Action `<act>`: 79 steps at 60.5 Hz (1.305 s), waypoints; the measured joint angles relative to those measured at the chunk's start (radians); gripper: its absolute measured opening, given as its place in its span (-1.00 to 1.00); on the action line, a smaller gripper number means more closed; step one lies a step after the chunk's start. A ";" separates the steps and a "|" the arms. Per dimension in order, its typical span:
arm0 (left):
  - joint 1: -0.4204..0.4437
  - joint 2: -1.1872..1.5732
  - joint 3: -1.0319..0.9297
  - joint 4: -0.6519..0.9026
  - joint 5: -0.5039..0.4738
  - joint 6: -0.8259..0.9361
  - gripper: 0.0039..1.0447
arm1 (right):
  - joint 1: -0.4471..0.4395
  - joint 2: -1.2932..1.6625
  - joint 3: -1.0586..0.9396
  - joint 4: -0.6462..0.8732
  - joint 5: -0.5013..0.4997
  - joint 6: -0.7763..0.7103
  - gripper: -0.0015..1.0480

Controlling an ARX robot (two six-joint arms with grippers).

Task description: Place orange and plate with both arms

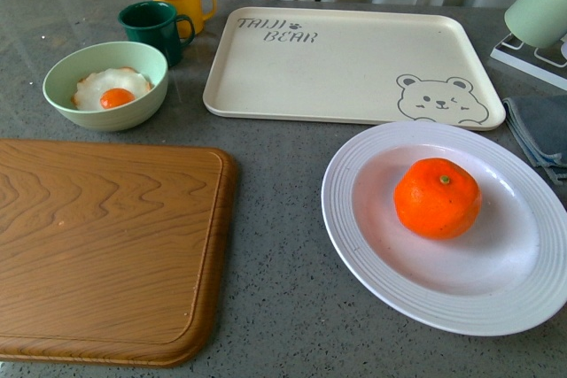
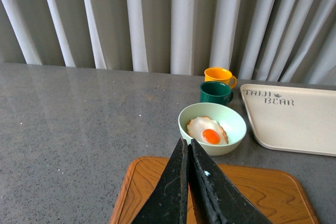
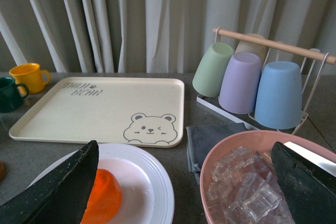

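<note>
The orange sits in the white plate on the desk, just in front of the bear tray, right of the wooden board. The left jaws are pressed together, holding nothing. The right jaws are spread wide, empty.

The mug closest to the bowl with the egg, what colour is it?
The mug is dark green, clearest in the front view.

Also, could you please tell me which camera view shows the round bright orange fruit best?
The front view: the round bright orange fruit sits whole and unobstructed in the large white ribbed plate. The right wrist view shows only part of it, behind the right hand's dark finger. The left wrist view does not show it.
</note>
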 joint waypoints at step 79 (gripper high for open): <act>0.000 0.000 0.000 0.000 0.000 0.002 0.83 | 0.135 0.915 0.110 -0.049 -0.045 0.687 0.83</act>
